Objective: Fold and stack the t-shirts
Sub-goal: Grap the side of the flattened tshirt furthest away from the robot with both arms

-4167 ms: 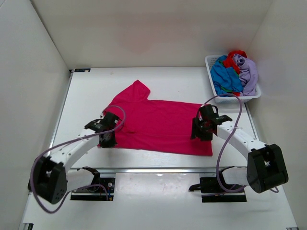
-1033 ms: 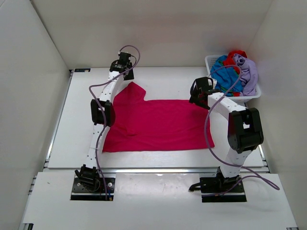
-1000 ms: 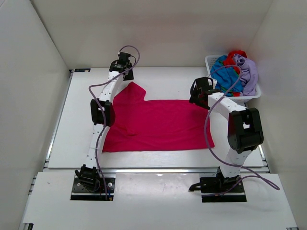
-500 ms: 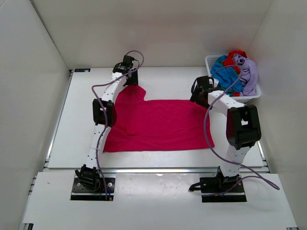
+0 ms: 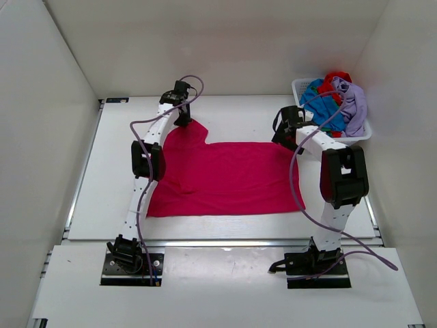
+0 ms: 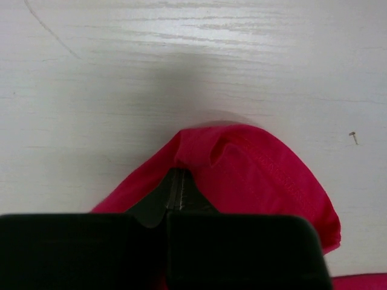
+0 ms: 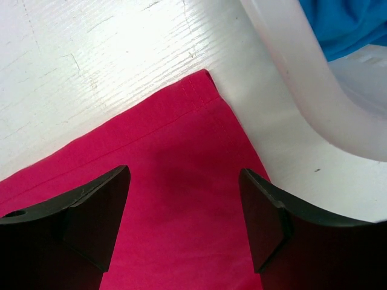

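Observation:
A magenta t-shirt [image 5: 225, 178] lies spread flat in the middle of the table. My left gripper [image 5: 184, 123] sits at its far left sleeve. In the left wrist view the left gripper [image 6: 176, 181] is shut, pinching a puckered fold of the sleeve [image 6: 260, 169]. My right gripper [image 5: 283, 140] hovers over the shirt's far right corner. In the right wrist view the right gripper [image 7: 184, 181] stands open, with flat magenta cloth [image 7: 151, 139] between its fingers. More t-shirts fill the basket: blue [image 5: 321, 109], red [image 5: 336, 80] and lavender [image 5: 354, 102].
The white plastic basket [image 5: 298, 102] stands at the far right, its rim [image 7: 290, 78] close beside my right gripper. White walls enclose the table at the back and on both sides. Both arms stretch far across the table over the shirt's side edges.
The left gripper has come down onto the sleeve's far tip and shut on it. The right gripper has shifted slightly over the shirt's far right corner and opened a little wider.

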You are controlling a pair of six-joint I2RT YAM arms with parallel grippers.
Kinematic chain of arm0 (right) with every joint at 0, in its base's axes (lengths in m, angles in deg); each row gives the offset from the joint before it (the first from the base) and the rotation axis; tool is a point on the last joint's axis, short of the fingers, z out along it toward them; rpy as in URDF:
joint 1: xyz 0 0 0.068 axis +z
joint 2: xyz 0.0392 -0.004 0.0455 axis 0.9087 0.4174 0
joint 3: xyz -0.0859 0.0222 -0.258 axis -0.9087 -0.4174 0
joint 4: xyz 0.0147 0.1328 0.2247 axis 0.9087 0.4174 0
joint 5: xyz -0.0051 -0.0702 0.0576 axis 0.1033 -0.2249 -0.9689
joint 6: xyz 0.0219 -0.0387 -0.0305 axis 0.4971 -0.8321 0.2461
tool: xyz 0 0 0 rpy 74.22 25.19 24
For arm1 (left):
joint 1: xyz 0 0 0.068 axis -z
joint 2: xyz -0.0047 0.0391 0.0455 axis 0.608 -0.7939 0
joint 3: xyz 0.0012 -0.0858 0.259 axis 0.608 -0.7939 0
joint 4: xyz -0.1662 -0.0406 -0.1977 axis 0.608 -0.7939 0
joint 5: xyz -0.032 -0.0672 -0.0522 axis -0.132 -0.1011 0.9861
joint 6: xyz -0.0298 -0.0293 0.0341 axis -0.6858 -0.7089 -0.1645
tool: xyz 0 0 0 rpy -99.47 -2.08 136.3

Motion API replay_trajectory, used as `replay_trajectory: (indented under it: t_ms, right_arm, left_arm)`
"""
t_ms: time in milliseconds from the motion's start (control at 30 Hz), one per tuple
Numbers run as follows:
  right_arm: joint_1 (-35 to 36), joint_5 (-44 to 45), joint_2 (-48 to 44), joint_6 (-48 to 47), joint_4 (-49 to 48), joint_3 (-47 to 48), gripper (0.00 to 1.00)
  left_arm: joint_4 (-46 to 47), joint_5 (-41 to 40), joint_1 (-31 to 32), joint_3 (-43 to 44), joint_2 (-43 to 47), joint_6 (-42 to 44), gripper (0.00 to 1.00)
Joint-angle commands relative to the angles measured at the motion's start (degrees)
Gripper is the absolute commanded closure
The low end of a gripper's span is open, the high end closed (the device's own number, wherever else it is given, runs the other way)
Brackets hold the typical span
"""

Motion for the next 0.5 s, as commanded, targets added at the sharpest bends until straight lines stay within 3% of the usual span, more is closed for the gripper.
replay_trajectory:
  t_ms: [0, 467]
  right_arm:
    - [-0.6, 3.4, 0.3, 0.8, 0.0, 3.1, 0.3]
    - [-0.1, 6.8, 11.0, 4.4, 8.8, 16.1, 0.32]
  left_arm:
    - [-1.8, -1.0, 0.0, 2.2, 2.6, -0.6, 1.0]
    - [-2.1, 1.3, -1.5, 2.2, 11.0, -1.0, 1.0]
